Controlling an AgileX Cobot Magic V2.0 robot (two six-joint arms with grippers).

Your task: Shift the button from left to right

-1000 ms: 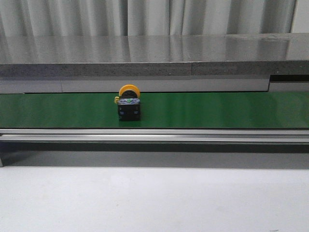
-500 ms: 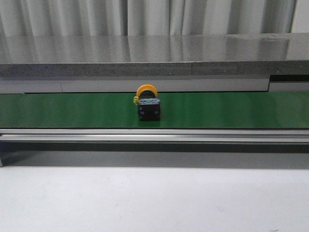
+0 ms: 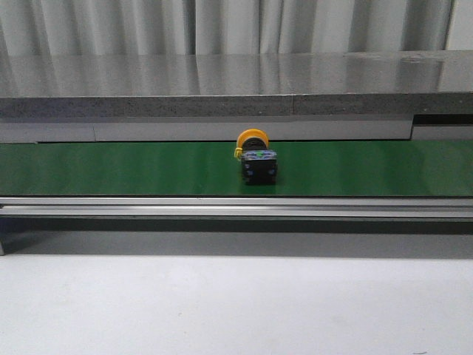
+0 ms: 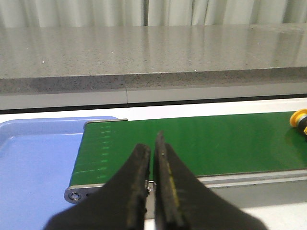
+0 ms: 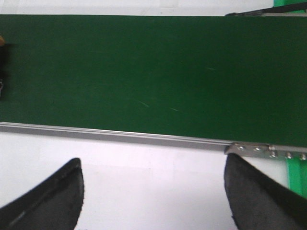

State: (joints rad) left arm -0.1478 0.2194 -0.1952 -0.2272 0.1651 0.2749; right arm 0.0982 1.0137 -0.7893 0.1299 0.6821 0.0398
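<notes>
A: Largest first. Grey stone counter runs full width at the back. Below it, the green conveyor belt, with a metal rail along its near edge. White bench in the foreground, nearest the robot.

B: Left wrist view adds a blue tray butting against the belt's left end, beside the end roller.

A: Arms?

B: Neither shows in the front view. Left gripper: jaws almost together, only a thin slit between the dark fingers, nothing held. It hangs over the belt's near edge close to the left end. Right gripper: jaws spread wide, empty, over the white bench just short of the rail.

A: The button?

B: On the belt, near mid-length, about midway between the far edge and the near one. Yellow-orange cap faces the counter, black body toward the robot. Well apart from both grippers. A sliver of the cap shows at the left wrist view's edge.
</notes>
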